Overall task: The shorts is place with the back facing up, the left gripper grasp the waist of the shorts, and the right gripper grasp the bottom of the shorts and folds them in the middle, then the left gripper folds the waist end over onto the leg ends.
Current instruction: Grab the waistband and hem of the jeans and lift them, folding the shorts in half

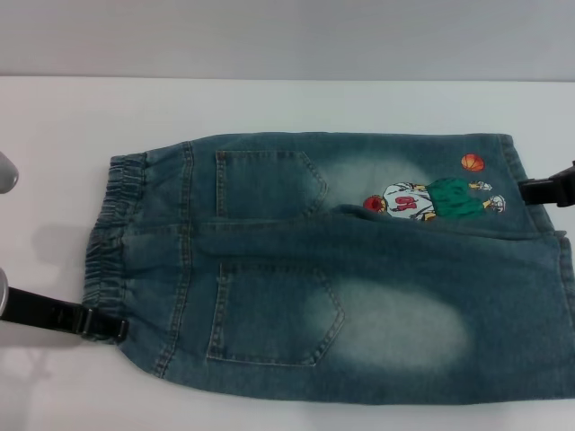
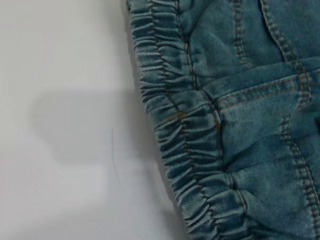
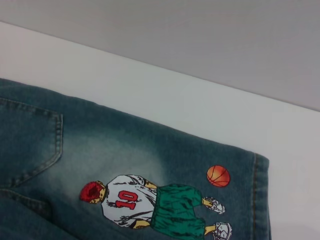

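Denim shorts (image 1: 341, 269) flat on white table (image 1: 269, 103), back pockets up, both arms at the edges.
Head view: waistband (image 1: 112, 233) on robot's left, leg hems (image 1: 566, 296) on the right; left gripper (image 1: 112, 329) at the near waistband corner, right gripper (image 1: 539, 191) at the far leg hem beside the cartoon print (image 1: 431, 199); can't tell if either is open or clamped. Left wrist view: ruched elastic waistband (image 2: 185, 150) against bare table, no fingers visible. Right wrist view: print, basketball (image 3: 218, 175), stitched hem (image 3: 256, 200), pocket corner (image 3: 35, 145).

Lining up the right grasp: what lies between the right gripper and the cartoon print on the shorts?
Head view: only bare denim of the shorts, with the far leg's hem, separates the right gripper from the cartoon print; nothing else.
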`<state>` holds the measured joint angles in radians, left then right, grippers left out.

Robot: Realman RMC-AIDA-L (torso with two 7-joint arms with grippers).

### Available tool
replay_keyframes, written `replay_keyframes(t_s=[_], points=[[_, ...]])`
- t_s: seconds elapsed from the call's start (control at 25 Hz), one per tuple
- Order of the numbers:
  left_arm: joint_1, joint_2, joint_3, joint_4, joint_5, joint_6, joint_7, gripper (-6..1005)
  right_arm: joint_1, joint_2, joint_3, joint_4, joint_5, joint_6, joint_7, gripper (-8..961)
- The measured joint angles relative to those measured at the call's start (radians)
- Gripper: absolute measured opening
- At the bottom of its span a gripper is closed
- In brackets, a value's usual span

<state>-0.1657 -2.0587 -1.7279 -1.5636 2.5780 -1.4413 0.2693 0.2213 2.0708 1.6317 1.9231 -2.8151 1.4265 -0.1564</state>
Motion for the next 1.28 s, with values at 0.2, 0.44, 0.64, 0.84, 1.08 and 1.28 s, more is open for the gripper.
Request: replay_keyframes(t_s=[0.2,0.44,0.64,0.84,1.08,1.28], points=[[-0.01,0.0,0.003,0.024,0.0,0.003,0.0,822,0.003,0.0,-0.006,-0.001,-0.001,0.0,0.0,704],[-0.019,0.0,0.004,0.038,0.0,0.004,0.0,821,0.004,0.0,-0.006,-0.001,-0.001,0.0,0.0,703],[-0.021,0.0,0.005,0.039,-0.002,0.006,0.0,820,0.004,0.0,-0.006,-0.001,-0.002,0.0,0.0,703],[-0.028,-0.001,0.005,0.053,-0.005,0.003,0.003,819,0.004,0.0,-0.006,0.0,-0.003,0.003,0.0,703],[-0.035,0.002,0.0,0.081,-0.005,0.013,0.022,682,0.016,0.0,-0.006,0.004,-0.026,0.023,0.0,703],[-0.026,0.0,-0.004,0.074,-0.005,0.019,0.029,551,0.018,0.001,-0.01,0.006,-0.032,0.026,0.0,703]])
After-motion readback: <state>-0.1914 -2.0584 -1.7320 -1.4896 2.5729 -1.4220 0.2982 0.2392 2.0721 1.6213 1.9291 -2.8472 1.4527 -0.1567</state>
